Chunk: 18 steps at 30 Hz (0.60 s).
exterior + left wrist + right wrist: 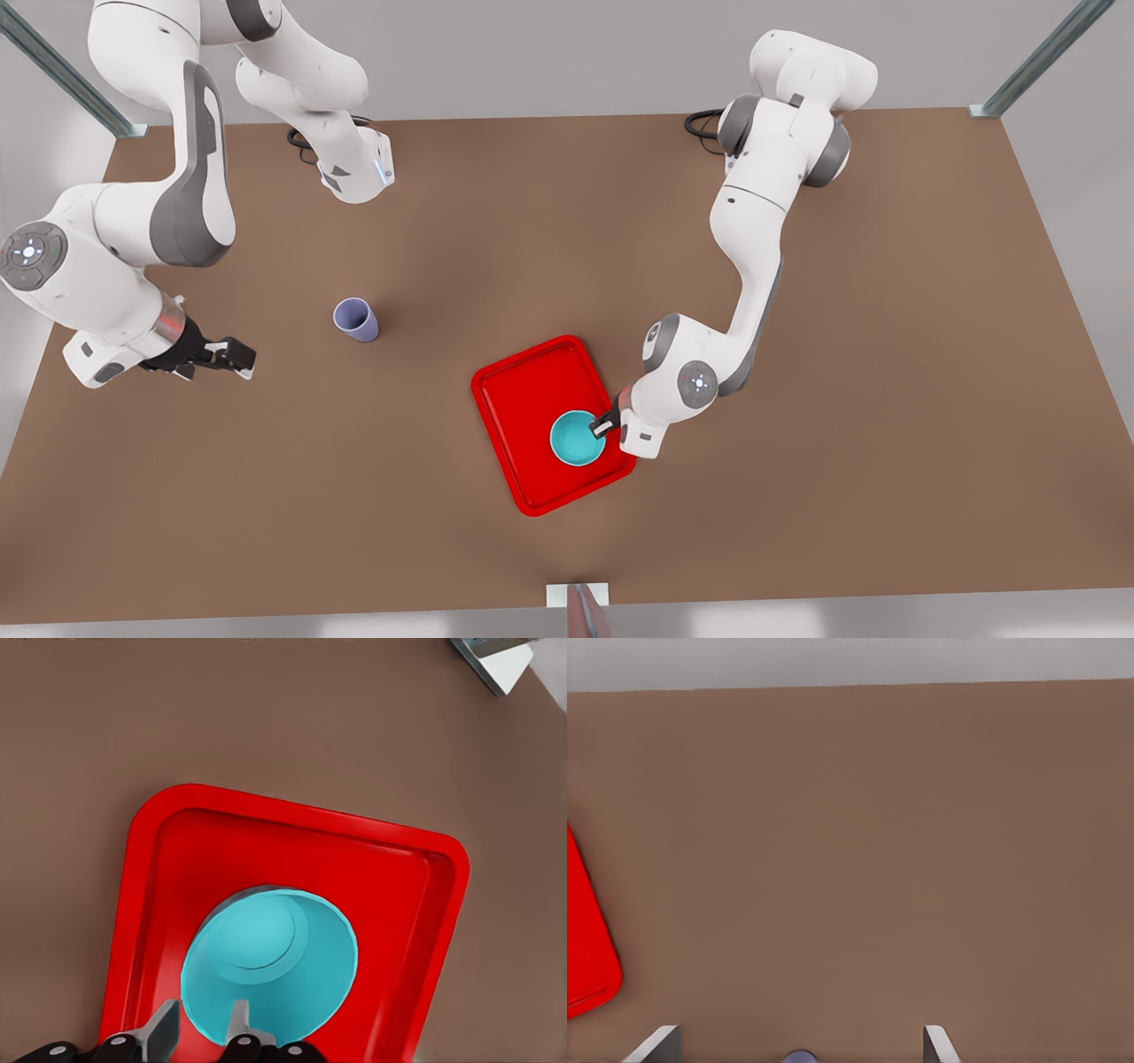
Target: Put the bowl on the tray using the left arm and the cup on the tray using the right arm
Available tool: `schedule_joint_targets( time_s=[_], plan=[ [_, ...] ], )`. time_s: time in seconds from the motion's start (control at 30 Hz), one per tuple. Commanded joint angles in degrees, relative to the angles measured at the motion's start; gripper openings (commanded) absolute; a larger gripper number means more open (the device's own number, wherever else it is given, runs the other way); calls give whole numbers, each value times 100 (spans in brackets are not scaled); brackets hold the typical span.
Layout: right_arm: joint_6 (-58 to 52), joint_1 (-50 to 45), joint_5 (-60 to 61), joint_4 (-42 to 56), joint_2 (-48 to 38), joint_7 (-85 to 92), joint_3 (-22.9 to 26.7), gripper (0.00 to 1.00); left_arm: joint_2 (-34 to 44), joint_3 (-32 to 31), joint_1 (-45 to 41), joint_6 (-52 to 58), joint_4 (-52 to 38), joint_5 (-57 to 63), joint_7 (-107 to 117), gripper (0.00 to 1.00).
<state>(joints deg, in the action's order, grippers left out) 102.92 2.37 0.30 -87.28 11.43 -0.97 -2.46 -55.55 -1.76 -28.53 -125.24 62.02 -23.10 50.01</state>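
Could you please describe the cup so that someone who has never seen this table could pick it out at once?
Start at the red tray near the middle of the brown table. Look toward the front view's left, short of the right gripper: the cup stands alone on bare tabletop. It is a pale lavender handleless tumbler, narrower than the teal bowl on the tray.

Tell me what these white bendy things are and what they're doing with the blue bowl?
They are two robot arms bolted to a brown table. One picture looks down from above; the other two come from small cameras on the arms' wrists. The left gripper, on the front view's right, stands open astride the rim of the teal bowl, one finger inside and one outside. The bowl sits inside the red tray. The right gripper, on the front view's left, is open and holds nothing. It waits near the purple cup, which stands on the table, off the tray.
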Motion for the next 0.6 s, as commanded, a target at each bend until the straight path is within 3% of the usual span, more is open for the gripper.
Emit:
schedule_joint_targets(
  time_s=[0.0,0.07,0.1,0.17,0.27,0.37,0.4,0.43,0.5,0.57],
  plan=[
    [0,0,-4,0,0,0,0,100,0,0,5,-1,3,-28,-8,89],
    [0,0,5,0,0,0,0,100,141,79,14,358,-5,200,-26,99],
    [0,0,5,0,0,0,0,100,474,70,127,1219,3,797,-183,99],
    [0,0,-4,0,0,0,0,100,1634,316,795,3988,30,1694,-3092,99],
    [0,9,-4,0,0,0,0,100,2496,1046,1253,5518,21,1862,-4342,99],
    [35,0,-4,0,8,9,0,100,2883,1099,1464,6283,39,1958,-4464,99],
    [35,0,-4,9,8,9,0,100,3321,1090,1508,6205,537,1914,-4508,99],
    [140,9,22,0,131,0,0,100,4147,1090,1420,5099,1733,1941,-4579,99],
    [176,53,479,298,956,70,35,100,4298,1090,1429,4903,1937,1906,-4588,100],
    [26,132,523,413,1019,62,53,100,4307,1099,1455,4903,1937,1897,-4579,100]
  ],
)
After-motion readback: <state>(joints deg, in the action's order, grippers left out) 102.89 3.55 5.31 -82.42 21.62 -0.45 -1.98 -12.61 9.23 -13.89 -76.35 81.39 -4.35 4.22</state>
